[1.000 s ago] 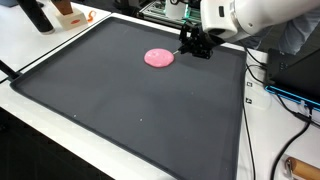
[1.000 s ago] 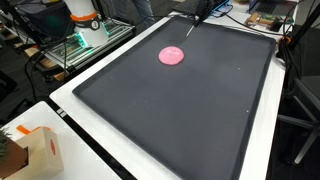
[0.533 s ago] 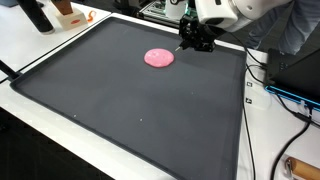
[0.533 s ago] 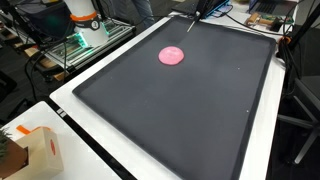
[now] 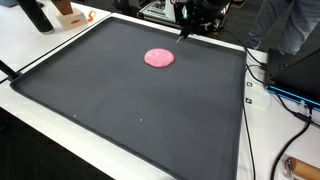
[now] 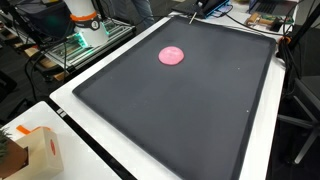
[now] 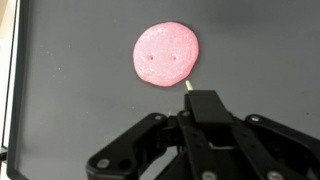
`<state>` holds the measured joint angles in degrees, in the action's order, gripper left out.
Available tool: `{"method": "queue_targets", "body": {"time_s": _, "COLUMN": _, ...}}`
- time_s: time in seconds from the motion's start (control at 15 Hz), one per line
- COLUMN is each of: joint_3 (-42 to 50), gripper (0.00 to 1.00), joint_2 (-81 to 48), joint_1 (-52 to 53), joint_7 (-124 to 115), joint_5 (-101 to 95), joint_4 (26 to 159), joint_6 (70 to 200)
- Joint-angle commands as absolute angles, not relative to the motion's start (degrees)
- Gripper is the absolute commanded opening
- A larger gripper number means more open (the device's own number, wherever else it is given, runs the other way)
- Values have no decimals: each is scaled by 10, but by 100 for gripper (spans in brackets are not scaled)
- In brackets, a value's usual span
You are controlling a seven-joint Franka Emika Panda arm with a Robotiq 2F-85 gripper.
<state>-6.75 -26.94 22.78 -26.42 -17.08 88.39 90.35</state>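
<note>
Where the wrist view looks down past the gripper (image 7: 203, 100), its two dark fingers stand pressed close together, clamped on a thin pale stick (image 7: 188, 87). Only the stick's short tip shows; the rest is hidden between the fingers. In both exterior views the gripper (image 5: 196, 16) is cut off by the top edge of the picture, so little of the arm above it can be made out. There the stick (image 5: 181, 37) is only a faint slanted line below the fingers.

Just beyond the stick's tip lies a flat pink disc (image 7: 165, 53), marked with two small dots. In the wrist view the tip sits right at the disc's near rim, but whether it touches cannot be told. In an exterior view the disc (image 5: 159, 58) lies a little apart from the stick, down on the surface.

Beneath both spreads a large dark mat (image 7: 70, 110), whose raised edge shows at one side of the wrist view. Well away from the gripper, off beyond the mat, a pale box (image 6: 38, 150) stands half cut off, and cables (image 5: 268, 85) trail beside the mat's far edge.
</note>
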Motion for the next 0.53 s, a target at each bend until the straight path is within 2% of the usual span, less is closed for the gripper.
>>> {"method": "queue_targets", "body": {"time_s": 0.0, "joint_3": -82, "gripper": 3, "joint_2": -209, "joint_1": 196, "joint_7": -199, "joint_5": -129, "joint_4": 942, "joint_6": 921}}
{"method": "queue_targets", "body": {"time_s": 0.47, "joint_3": -92, "gripper": 3, "joint_2": -122, "joint_1": 159, "joint_7": -75, "joint_5": -104, "joint_4": 1009, "joint_6": 963}}
